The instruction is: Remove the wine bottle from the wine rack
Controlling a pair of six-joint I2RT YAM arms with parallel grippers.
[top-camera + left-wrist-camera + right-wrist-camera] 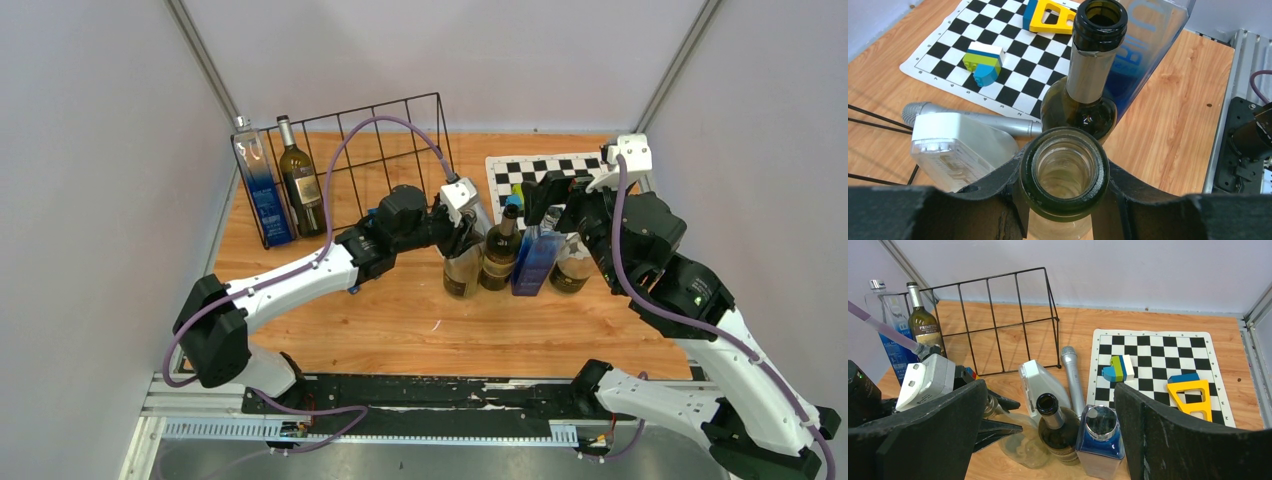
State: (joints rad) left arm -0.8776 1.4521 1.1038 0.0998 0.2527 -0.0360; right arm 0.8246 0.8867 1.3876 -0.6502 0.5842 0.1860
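On the wooden tabletop [400, 320] a clear bottle [462, 272] is clamped by the left pincer [463, 235], outside the rack [350, 160]; the right pincer [560, 205] is spread empty. Behind them, a wine bottle [300, 185] is left racked.

The table [400, 330] is pale wood grain, smooth with a low sheen. The wine rack [988, 279] is thin black wire, matt. The clear bottle [1064, 170] is glossy glass, darker at the rim. The dark wine bottle [1083, 102] is shiny glass with a dull neck wrap. The microphone [973, 119] looks like brushed silver metal. The chessboard mat [948, 50] is matt, and the toy bricks [983, 62] are glossy plastic.
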